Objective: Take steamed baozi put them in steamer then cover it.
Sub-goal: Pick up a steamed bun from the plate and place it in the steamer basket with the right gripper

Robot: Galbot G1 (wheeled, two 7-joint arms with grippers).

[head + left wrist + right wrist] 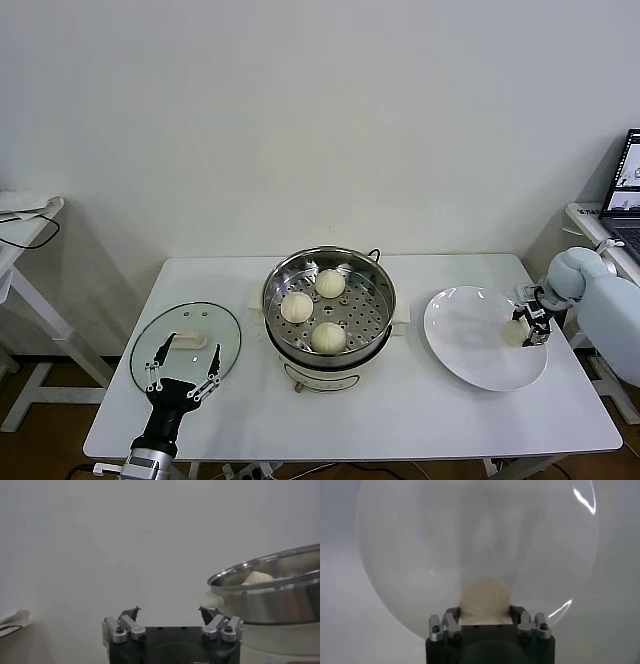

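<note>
The steamer [372, 268] stands mid-table on its white base, with three steamed baozi [330, 283] on the perforated tray. It also shows in the left wrist view [280, 600], with one baozi [257, 577] above the rim. The fourth baozi [515, 332] lies at the right edge of a white plate [470, 335]. My right gripper [527, 325] is shut on it; the right wrist view shows this baozi [484, 600] filling the gap in the gripper [484, 612]. The cover [225, 335] lies flat at front left. My left gripper [190, 350] hovers over it, open and empty [169, 612].
The white table [400, 410] holds everything. A laptop [628, 190] sits on a desk beyond the table's right end. A white side table [25, 215] with a cable stands to the left. A wall is close behind.
</note>
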